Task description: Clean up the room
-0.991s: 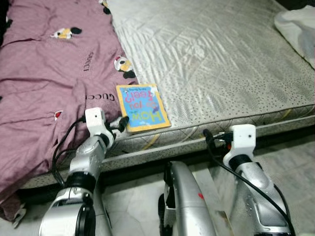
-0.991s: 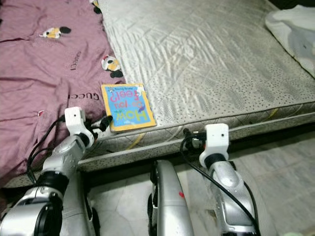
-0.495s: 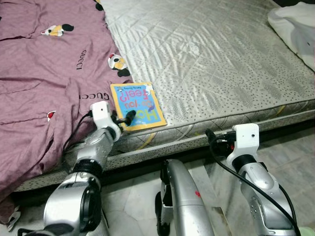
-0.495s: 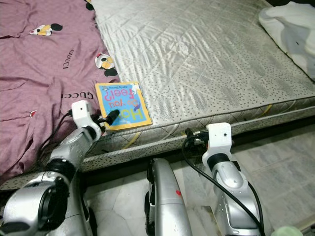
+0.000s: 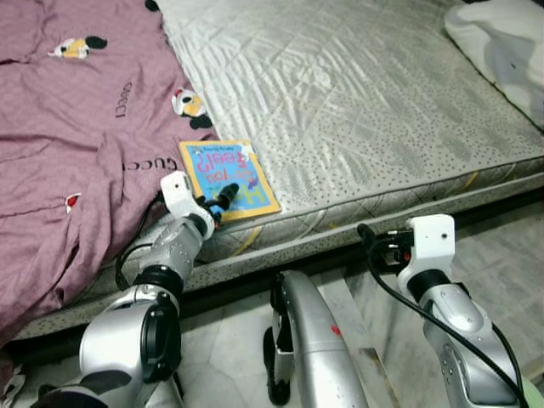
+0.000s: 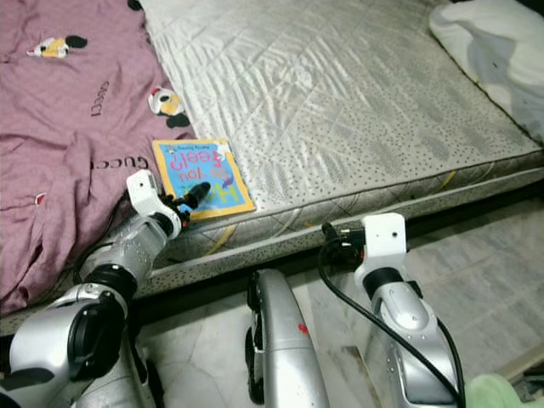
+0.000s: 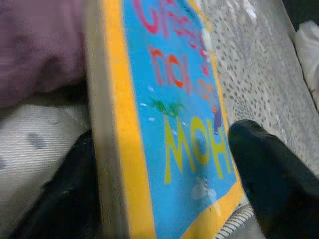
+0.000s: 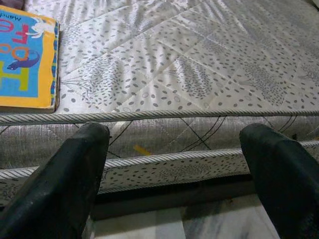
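On the far left of the scene, we see a mauve bedcover (image 5: 68, 127) printed with small cartoon figures and lettering, draped over the left part of a bed and hanging toward the floor. Just to its right, at the near edge of the bare grey quilted mattress (image 5: 357, 93), lies a children's book (image 5: 225, 174) with a yellow border and a blue cover, its left edge touching the bedcover. Our left gripper (image 5: 214, 204) has moved forward over the last second: it was short of the book's near corner, and now one black finger (image 7: 264, 174) rests on top of the cover while the other sits below the near-left edge, so the open fingers straddle the book without yet pressing on it. We judge that the grasp is about to be made, the first real step toward clearing the bed. Our head camera has also shifted, so the whole bed sits differently in view; the book itself has not moved. Farther right, our right gripper (image 8: 174, 164) is held higher than the mattress, just out past its front edge, over the pale tiled floor (image 5: 501, 255), fingers wide apart and holding nothing. At the far right corner of the mattress lies a crumpled white cloth (image 5: 501, 42). We can make out no bin, basket or box, so where the book should go remains unsettled.
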`<state>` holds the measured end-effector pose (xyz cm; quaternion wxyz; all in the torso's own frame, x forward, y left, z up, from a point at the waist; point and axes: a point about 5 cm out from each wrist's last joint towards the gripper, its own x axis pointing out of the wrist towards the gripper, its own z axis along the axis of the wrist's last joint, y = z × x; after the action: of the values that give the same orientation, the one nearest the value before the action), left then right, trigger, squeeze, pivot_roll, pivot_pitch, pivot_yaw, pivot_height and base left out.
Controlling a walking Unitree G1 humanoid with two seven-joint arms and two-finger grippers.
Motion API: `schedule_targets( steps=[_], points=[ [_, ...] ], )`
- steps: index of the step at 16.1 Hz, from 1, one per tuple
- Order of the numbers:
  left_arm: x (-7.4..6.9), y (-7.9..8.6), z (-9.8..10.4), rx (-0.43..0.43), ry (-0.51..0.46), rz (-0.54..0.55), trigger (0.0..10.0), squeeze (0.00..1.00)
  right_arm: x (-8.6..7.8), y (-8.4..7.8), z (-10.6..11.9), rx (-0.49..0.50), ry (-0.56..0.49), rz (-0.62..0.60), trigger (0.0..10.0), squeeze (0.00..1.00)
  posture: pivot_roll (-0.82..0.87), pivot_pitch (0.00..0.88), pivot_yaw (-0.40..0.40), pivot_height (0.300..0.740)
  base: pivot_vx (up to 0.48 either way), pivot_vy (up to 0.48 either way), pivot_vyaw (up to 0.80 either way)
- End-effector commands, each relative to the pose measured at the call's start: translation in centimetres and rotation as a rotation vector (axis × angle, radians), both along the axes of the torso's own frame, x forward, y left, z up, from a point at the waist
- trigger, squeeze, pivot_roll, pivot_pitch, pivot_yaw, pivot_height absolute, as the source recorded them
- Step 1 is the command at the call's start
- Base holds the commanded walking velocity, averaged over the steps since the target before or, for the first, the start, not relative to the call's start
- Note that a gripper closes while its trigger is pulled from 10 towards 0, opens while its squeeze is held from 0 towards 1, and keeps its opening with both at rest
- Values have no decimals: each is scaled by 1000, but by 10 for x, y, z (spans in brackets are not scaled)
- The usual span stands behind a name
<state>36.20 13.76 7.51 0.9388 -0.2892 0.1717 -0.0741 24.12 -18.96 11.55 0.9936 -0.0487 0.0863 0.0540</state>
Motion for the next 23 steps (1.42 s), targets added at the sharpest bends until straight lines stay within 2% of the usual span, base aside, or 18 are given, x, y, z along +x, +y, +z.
schedule_targets(
  steps=[1, 10, 19, 23],
  points=[
    [0, -2, -1, -11, 8, -3, 0, 0, -2, -6, 3, -11, -1, -15, 10000, 0, -265, 157, -147, 503, 0, 0, 0],
    [0, 15, -1, -33, 23, 52, 0, 0, 7, 0, 6, 17, -20, 6, 10000, 0, -241, 134, -135, 503, 0, 0, 0],
    [4, 13, 5, -47, 1, 35, 0, 0, 11, 3, 6, 20, -28, 9, 10000, 0, -231, 124, -130, 503, 0, 0, 0],
    [5, 12, 8, -18, -36, 22, 0, 0, 14, 5, 5, 21, -32, 9, 10000, 0, -221, 118, -124, 503, 0, 0, 0]
  ],
)
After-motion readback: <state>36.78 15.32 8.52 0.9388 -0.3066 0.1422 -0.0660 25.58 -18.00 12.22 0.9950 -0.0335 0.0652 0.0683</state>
